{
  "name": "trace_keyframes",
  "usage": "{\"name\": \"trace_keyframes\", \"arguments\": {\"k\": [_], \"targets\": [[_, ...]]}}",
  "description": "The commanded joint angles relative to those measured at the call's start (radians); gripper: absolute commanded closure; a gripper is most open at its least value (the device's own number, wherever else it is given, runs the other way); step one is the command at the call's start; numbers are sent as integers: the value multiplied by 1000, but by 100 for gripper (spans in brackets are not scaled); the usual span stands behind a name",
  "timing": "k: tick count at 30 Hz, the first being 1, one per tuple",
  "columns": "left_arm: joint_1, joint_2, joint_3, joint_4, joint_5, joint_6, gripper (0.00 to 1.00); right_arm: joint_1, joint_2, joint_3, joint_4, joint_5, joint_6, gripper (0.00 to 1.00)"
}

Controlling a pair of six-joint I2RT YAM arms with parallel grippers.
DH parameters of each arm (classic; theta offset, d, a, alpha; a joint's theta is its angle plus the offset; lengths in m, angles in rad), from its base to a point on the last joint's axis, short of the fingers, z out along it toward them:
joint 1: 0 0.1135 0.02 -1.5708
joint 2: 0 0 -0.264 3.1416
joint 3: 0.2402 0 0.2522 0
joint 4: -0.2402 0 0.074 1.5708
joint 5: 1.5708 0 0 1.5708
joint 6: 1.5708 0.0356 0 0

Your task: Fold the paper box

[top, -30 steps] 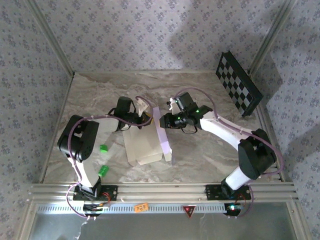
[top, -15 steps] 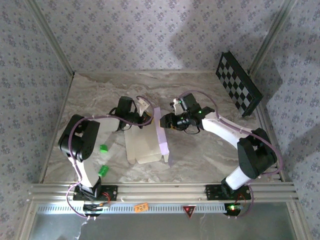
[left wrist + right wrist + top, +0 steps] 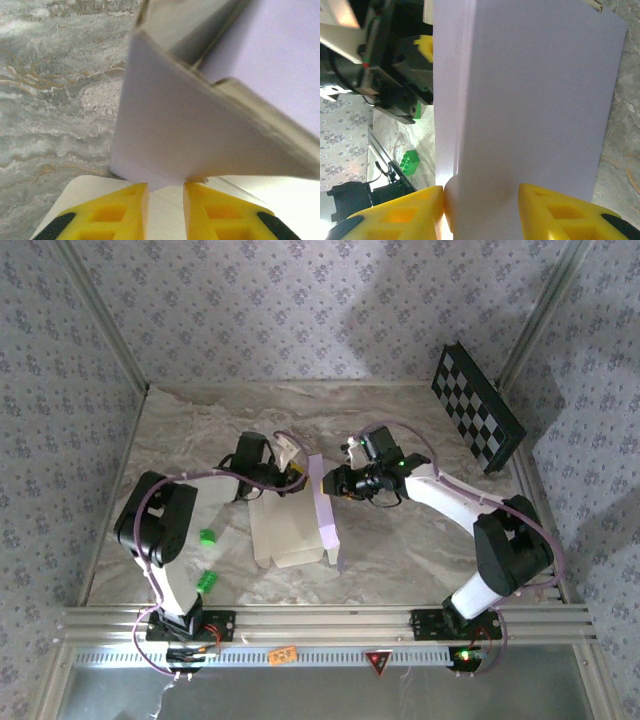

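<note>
Folding roughly half done: cream-and-lavender thin-cardboard paper box (image 3: 285,530) lies mid-counter (image 3: 420,550), base flat. Right hand (image 3: 480,200) is part open against the raised lavender wall. Left hand (image 3: 166,200) stands narrow at the rear flap, grip unclear. Other walls not yet closed.

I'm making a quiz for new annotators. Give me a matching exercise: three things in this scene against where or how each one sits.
Things:
1. paper box
2. checkerboard panel
3. green blocks

Places:
A. far right, propped at a tilt
B. near left, lying loose
C. middle, one lavender flap standing up

Pairs: 1-C, 2-A, 3-B
</note>
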Motion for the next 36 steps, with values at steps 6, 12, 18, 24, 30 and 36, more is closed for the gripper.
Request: {"name": "trace_keyframes", "arguments": {"k": [6,12,18,24,30,36], "targets": [[79,-66,10,-34,37,73,54,-21,45,-23,-108,29,-40,58],[86,65,157,-165,151,169,46,-27,42,-21,-117,21,-46,59],[71,146,234,-163,262,202,42,-42,42,-23,-123,11,-55,59],[36,197,294,-219,336,264,39,-67,48,-17,-130,-14,-70,60],[10,223,332,-240,374,291,36,-75,66,2,-152,-32,-93,60],[-22,244,370,-279,393,315,39,-88,67,10,-170,-35,-107,61]]}}
